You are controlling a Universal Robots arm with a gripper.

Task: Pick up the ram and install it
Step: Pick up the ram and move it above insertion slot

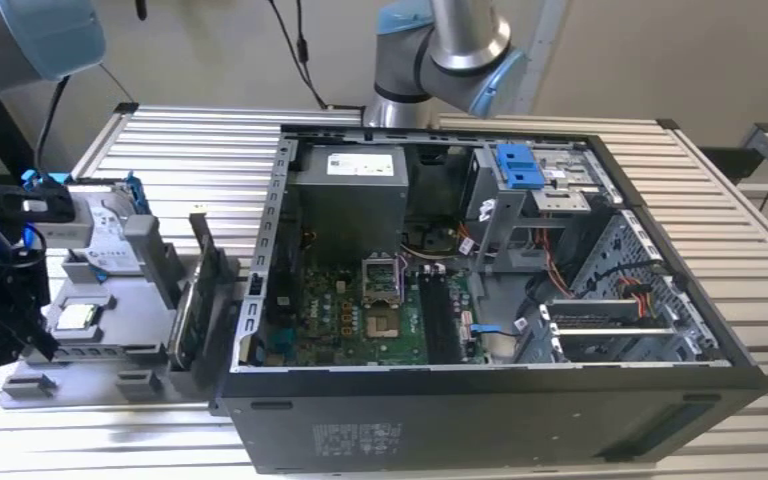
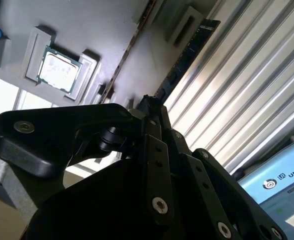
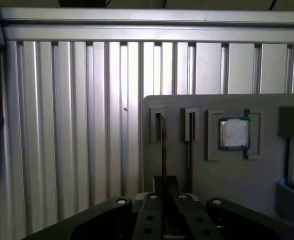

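On edge over the grey parts tray (image 3: 222,180), the ram (image 3: 163,145) hung from the gripper above the slot nearest the tray's outer edge. It showed as a thin brown line in the first wrist view and as a long dark strip (image 2: 185,58) in the second. It ran straight in under the gripper (image 3: 165,186). The jaws were drawn together on the ram's middle and looked to be pinching the stick across its flat faces. The far end was out of its slot, so I judged the ram gripped and lifted clear.

Step in hand, by my reading: the pick.
- A good lift would come straight up out of the slot, with no twist.
- The pinch should stay square on the faces so the stick hangs true.
- The neighbouring stick (image 3: 189,155) stood just beside it in the next slot. Any sideways rock could knock it.

Count:
- Sticks: two, one in the gripper and one in its slot.
- Slots for them: two.
- Processor chips: one (image 3: 233,133), in its own recess further along the tray.
- Grippers: one.
- Trays: one.
- Computer cases: one.

In the exterior view the tray (image 1: 124,335) lay on the ribbed metal table (image 1: 758,260), just to the exterior view's left of the open computer case (image 1: 491,420). The case's green board (image 1: 357,315) was exposed inside and well apart from the ram.
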